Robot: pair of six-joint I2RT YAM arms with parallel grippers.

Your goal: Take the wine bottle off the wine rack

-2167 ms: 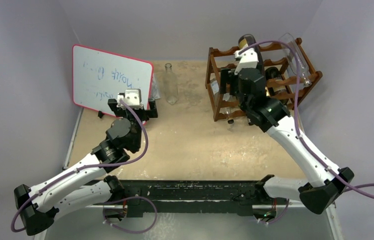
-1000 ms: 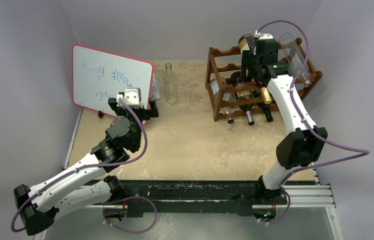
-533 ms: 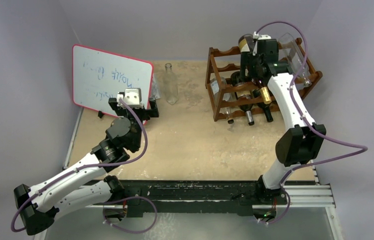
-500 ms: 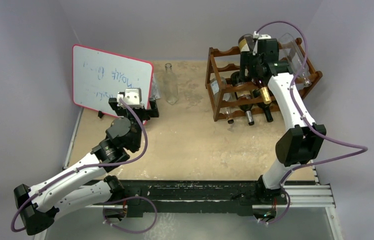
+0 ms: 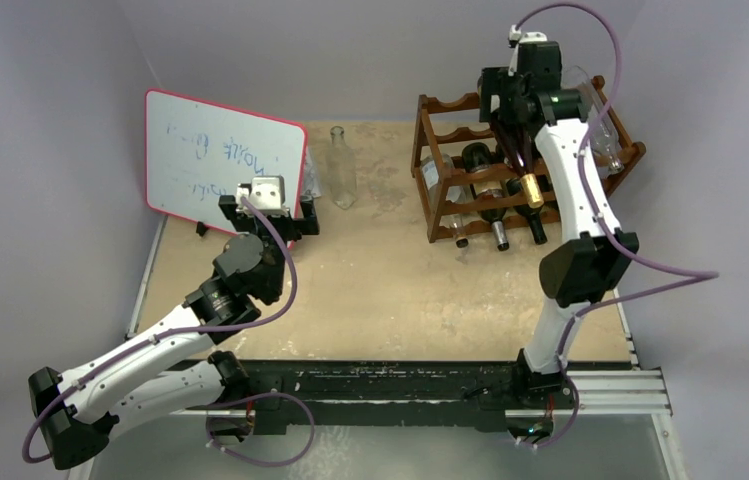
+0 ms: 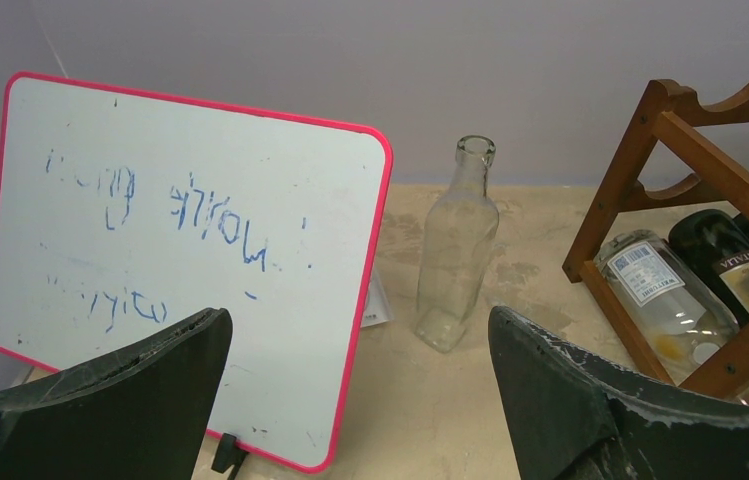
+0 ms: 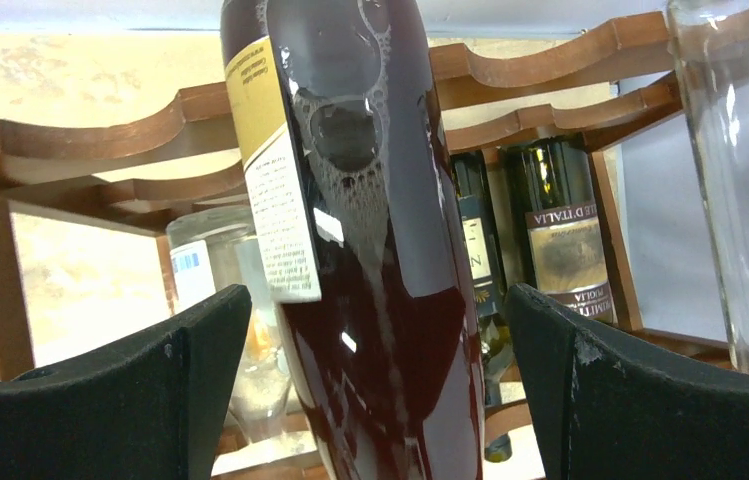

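Wine bottle (image 7: 370, 250): dark glass, red wine, cream label; sat atop wine rack (image 7: 100, 130), far right. Right gripper (image 7: 375, 300) spread around it, not touching; left gripper (image 6: 358, 318) released, empty. Bottle ends cropped; overhead, arm hid it.

Open tabletop (image 5: 390, 290) lay between the arm bases and the rear items. Left rear: red-edged whiteboard (image 5: 220, 165), standing just ahead of the left gripper (image 6: 355, 315). An upright clear glass bottle (image 5: 342, 170) stood between whiteboard and wine rack (image 5: 447, 103), a gap on either side. The right gripper (image 7: 378, 295), fingers apart, straddled a dark wine bottle (image 7: 370, 150) with narrow gaps. A clear bottle (image 7: 740, 180) lay close on its right, and lower-tier bottles (image 5: 493, 200) filled the rack beneath.
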